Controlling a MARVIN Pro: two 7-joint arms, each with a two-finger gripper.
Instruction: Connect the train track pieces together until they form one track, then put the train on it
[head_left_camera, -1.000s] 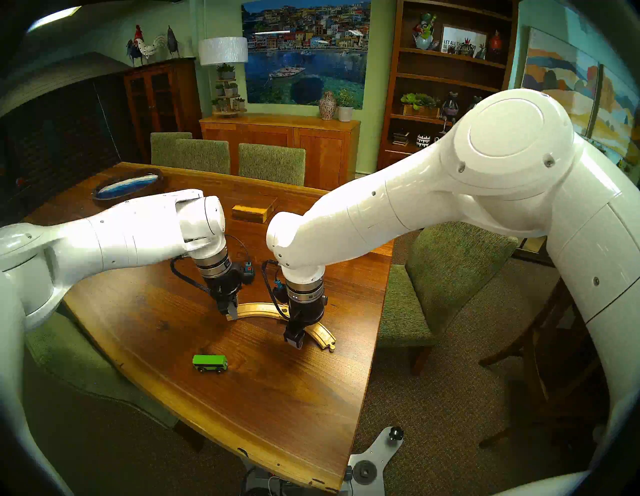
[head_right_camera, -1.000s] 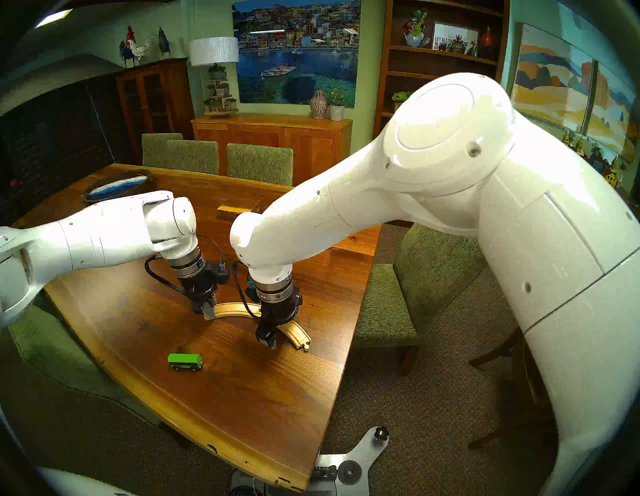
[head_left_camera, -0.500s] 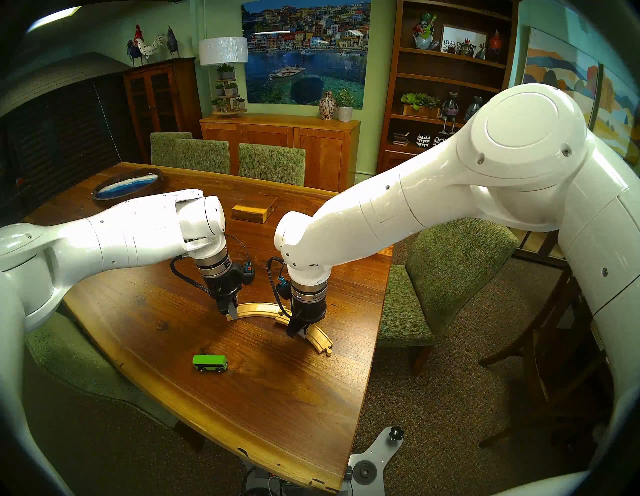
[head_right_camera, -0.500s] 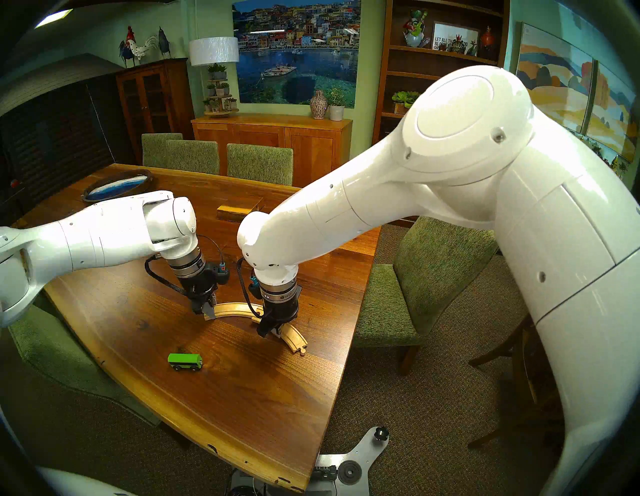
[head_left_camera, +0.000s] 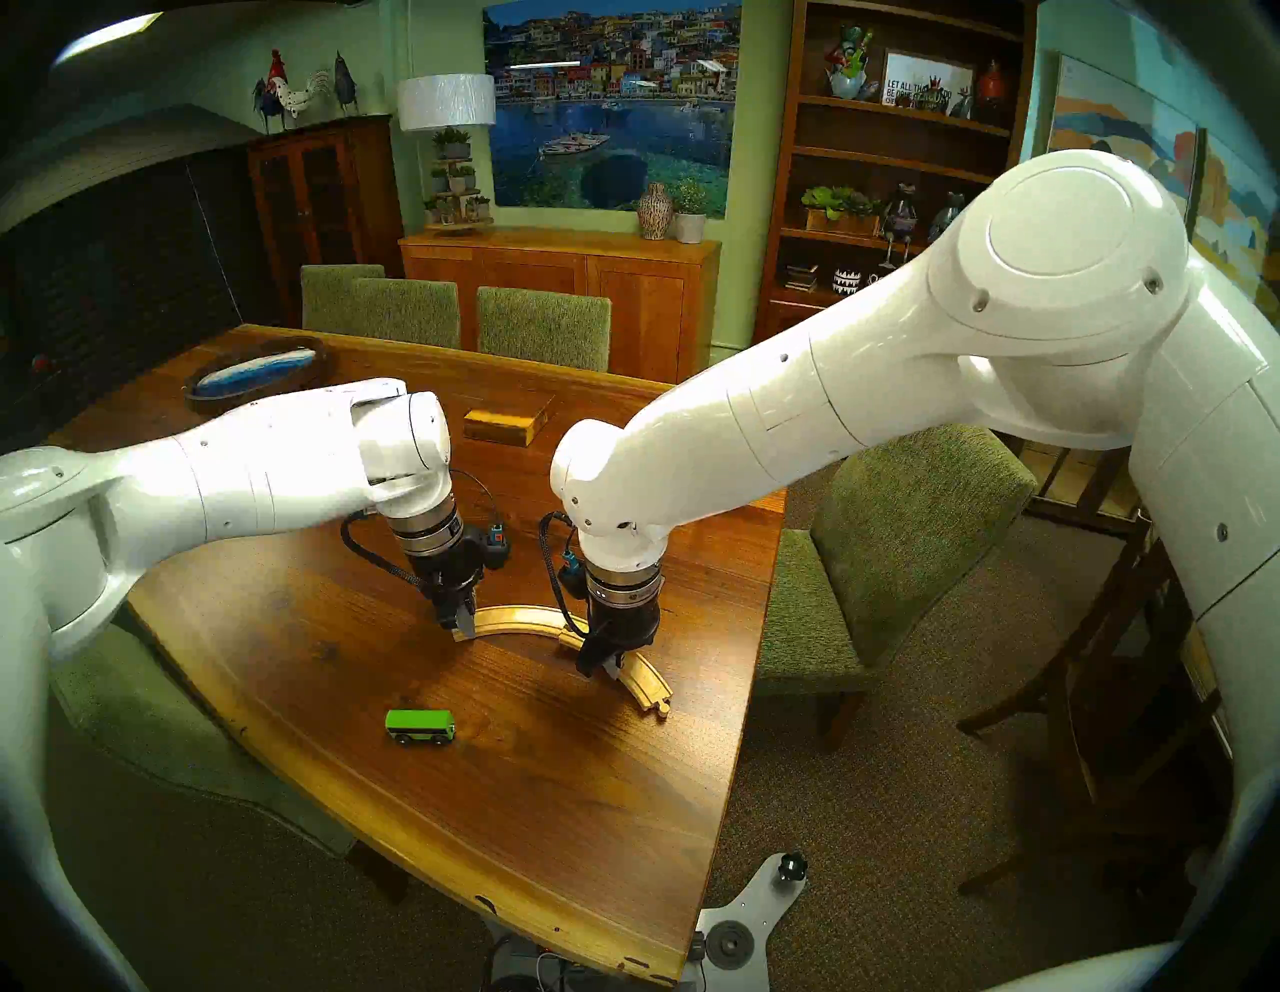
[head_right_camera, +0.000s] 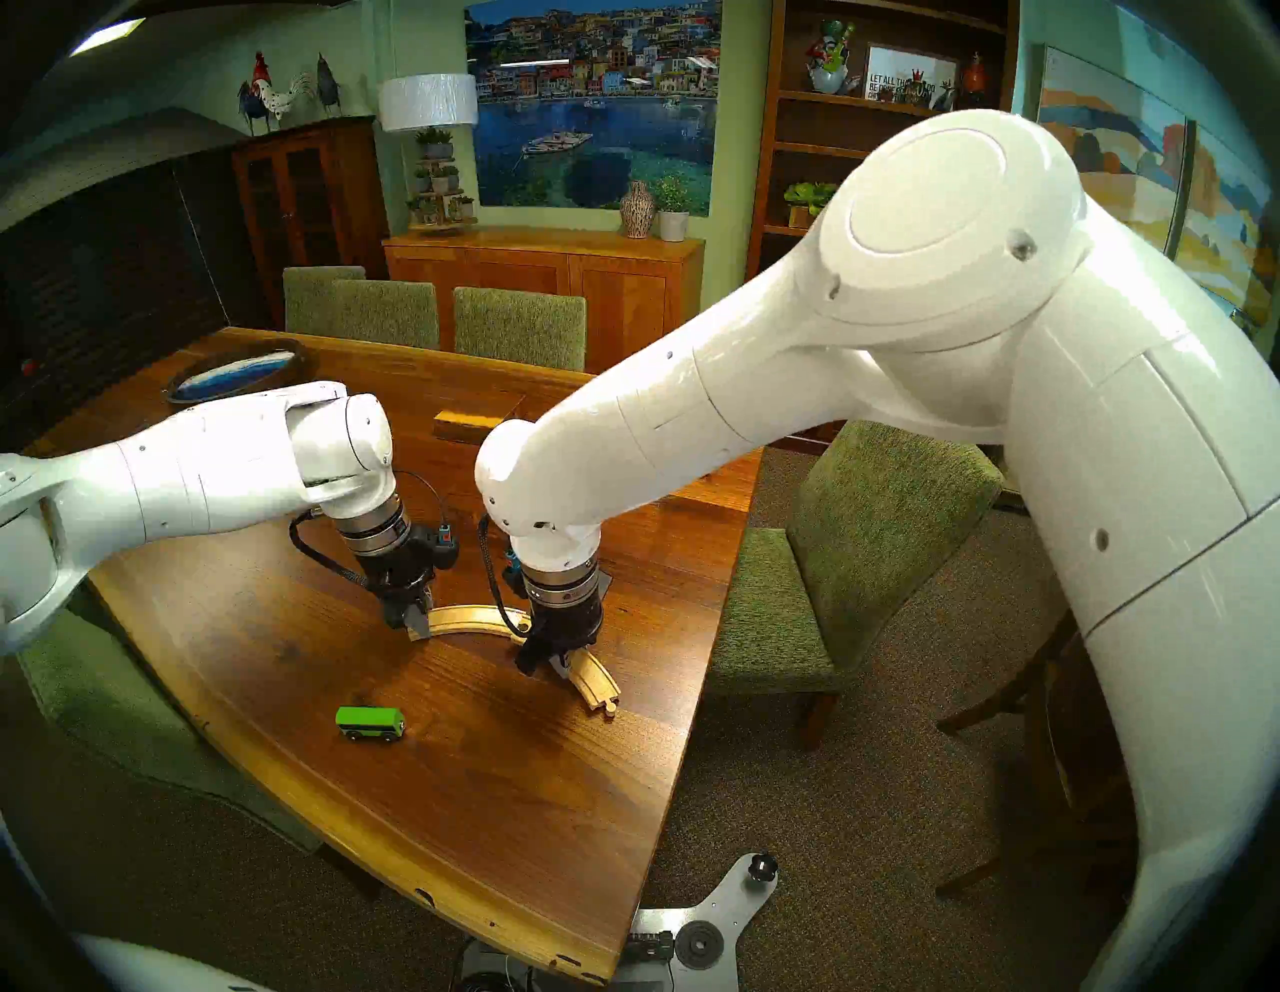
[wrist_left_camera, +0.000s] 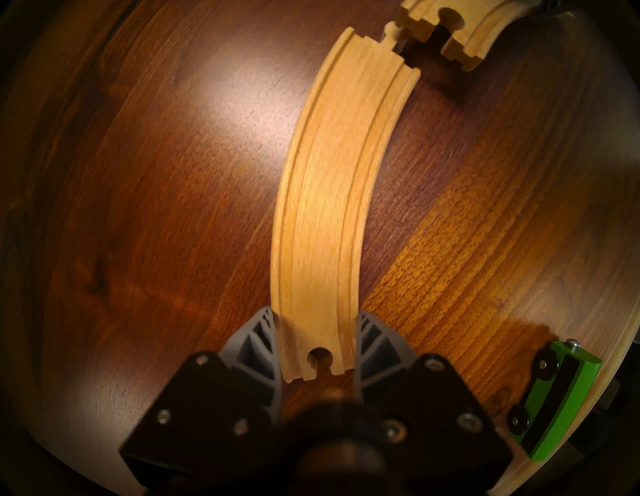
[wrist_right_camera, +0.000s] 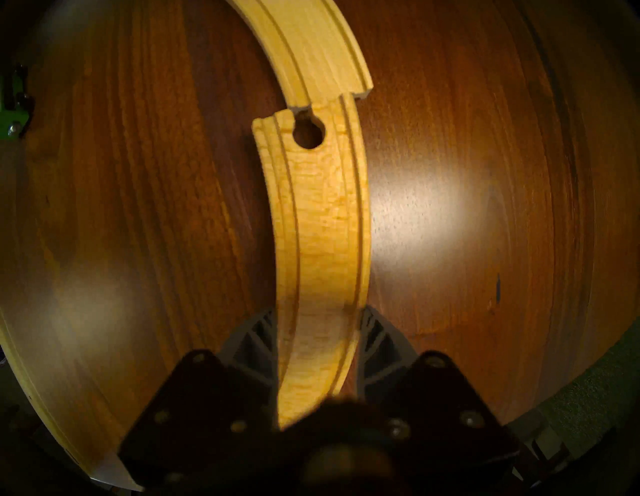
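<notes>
Each claw clamped on own curved track piece, L claw (wrist_left_camera: 317, 346) on far piece (wrist_left_camera: 332, 194), R claw (wrist_right_camera: 318, 332) on near piece (wrist_right_camera: 322, 242), ends misaligned & unjoined on desk (head_left_camera: 554, 817), prob. for mating peg w/ socket; train (head_left_camera: 420, 725) waiting nearby.

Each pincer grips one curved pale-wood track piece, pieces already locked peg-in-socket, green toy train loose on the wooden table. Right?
Not locked: right wrist view shows the socket empty on the curved pale-wood track piece in the right pincer, its end offset from the other track piece, held by the left pincer. Otherwise right: green toy train loose on the wooden table.
</notes>
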